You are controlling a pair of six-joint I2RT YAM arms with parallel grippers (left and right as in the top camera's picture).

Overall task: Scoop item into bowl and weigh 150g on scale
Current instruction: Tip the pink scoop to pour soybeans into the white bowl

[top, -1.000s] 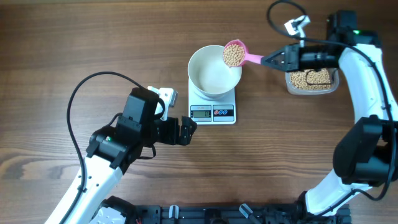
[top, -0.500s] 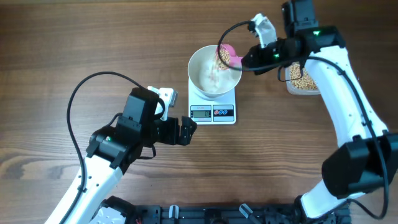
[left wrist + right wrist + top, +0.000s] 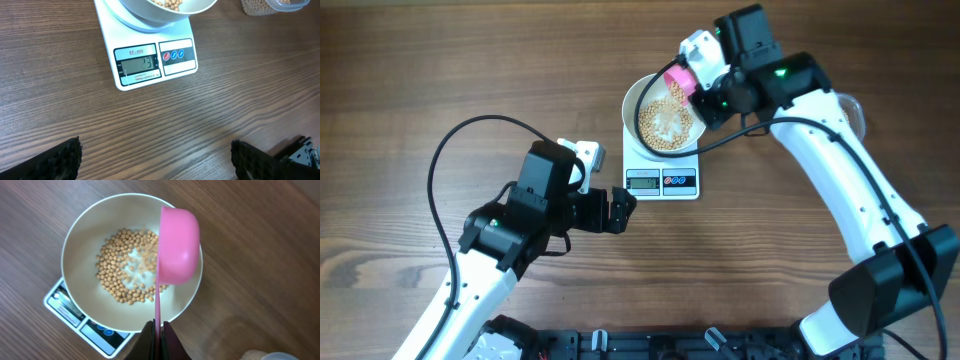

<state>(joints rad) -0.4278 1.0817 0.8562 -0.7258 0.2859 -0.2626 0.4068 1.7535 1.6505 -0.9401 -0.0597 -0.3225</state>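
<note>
Right gripper (image 3: 158,330) is clamping the thin handle of the pink scoop (image 3: 177,245), with the jaws pressed together on it. It is holding the scoop tipped on its side above the far part of the bowl (image 3: 80,235). The beans (image 3: 117,275) are lying loose across the bowl floor, and a few are showing blurred just beside the scoop's mouth. The bowl is sitting on the scale (image 3: 75,315).

The left gripper (image 3: 623,211) is hovering well above the table (image 3: 440,80), just in front of the scale, with its fingers spread wide apart and touching nothing.

The right wrist view is giving the straight-down look into the bowl. Only the left wrist view is showing the scale display (image 3: 140,65) clearly, with digits that read like 13, and the clear tub (image 3: 272,6) of beans standing beside the scale. In the overhead view the right arm is covering most of that tub.

The table is dark brown wood with a lengthwise grain. A black cable (image 3: 450,170) is looping above it beside the left arm. No room beyond the tabletop is showing.
</note>
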